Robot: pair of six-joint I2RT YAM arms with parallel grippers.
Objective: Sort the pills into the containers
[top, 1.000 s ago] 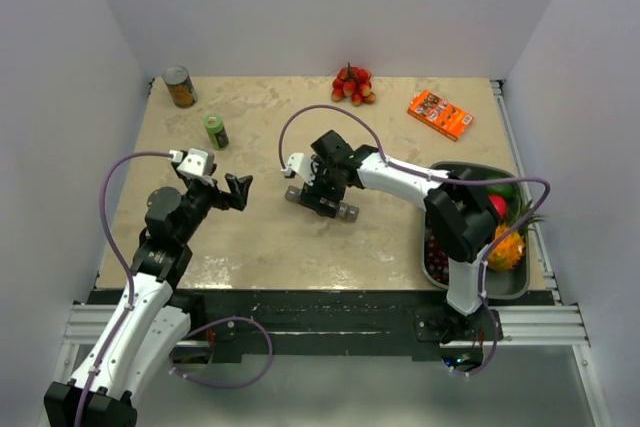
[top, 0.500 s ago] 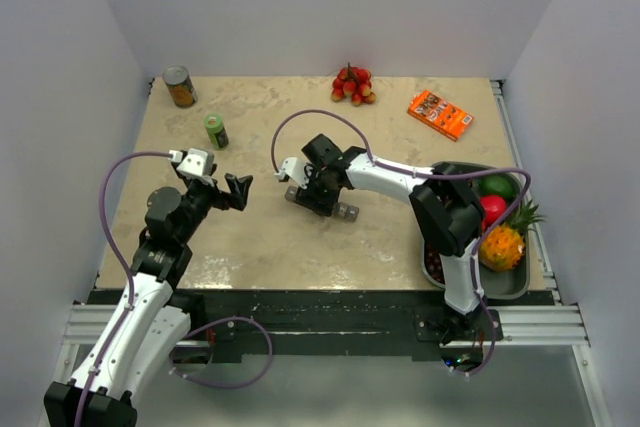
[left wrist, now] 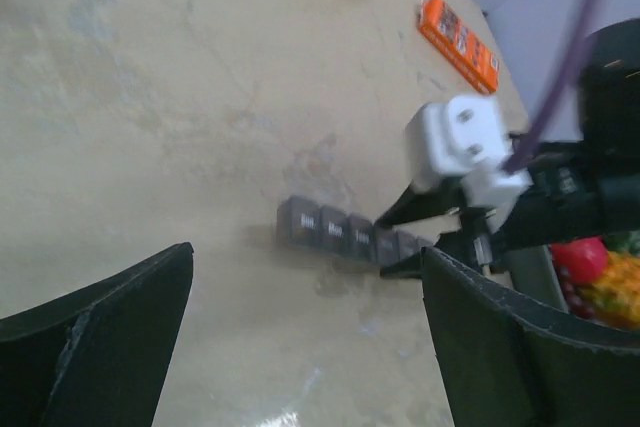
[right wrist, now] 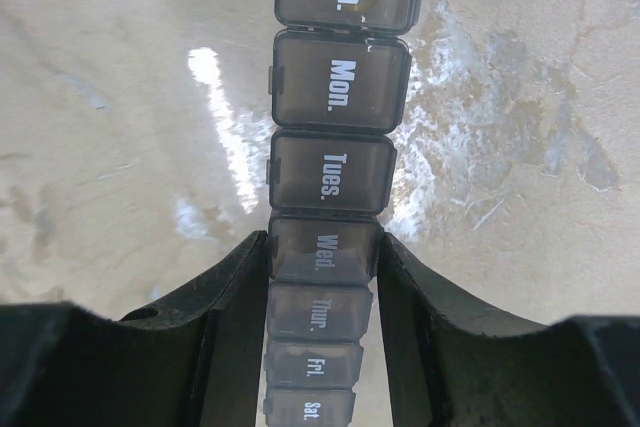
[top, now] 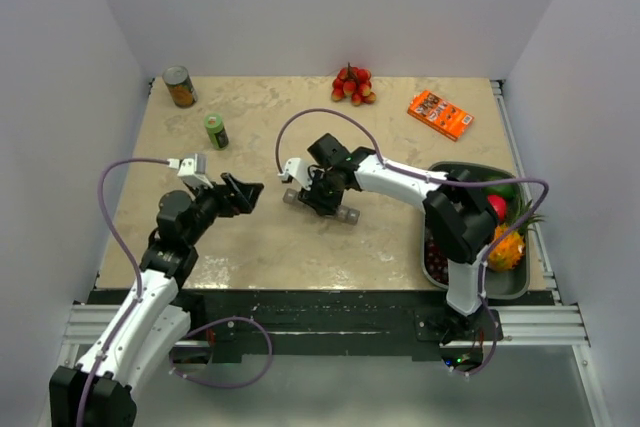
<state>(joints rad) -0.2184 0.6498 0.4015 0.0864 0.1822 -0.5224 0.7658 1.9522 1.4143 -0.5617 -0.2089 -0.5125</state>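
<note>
The containers are one grey pill-organiser strip [right wrist: 335, 177] with lids marked Sun. to Sat., all lids down, lying on the beige table [top: 260, 132]. My right gripper [right wrist: 322, 259] is shut on the strip, its two fingers pressing the sides of the Wed. compartment. From above, the strip [top: 346, 213] lies mid-table under the right gripper [top: 322, 197]. In the left wrist view the strip [left wrist: 325, 229] lies ahead. My left gripper [top: 250, 192] hovers open, left of the strip and apart from it, with nothing between its fingers. Yellowish pills show dimly through the Sun. lid.
A green bottle [top: 216, 130] and a tin can [top: 180, 86] stand at the back left. Red fruit [top: 352, 84] and an orange box [top: 439, 114] lie along the back. A grey tray [top: 506, 283] with fruit sits at the right edge.
My right gripper has closed onto the strip's Wed. compartment. My left arm has swung its open gripper rightward and slightly lower, toward the strip.
</note>
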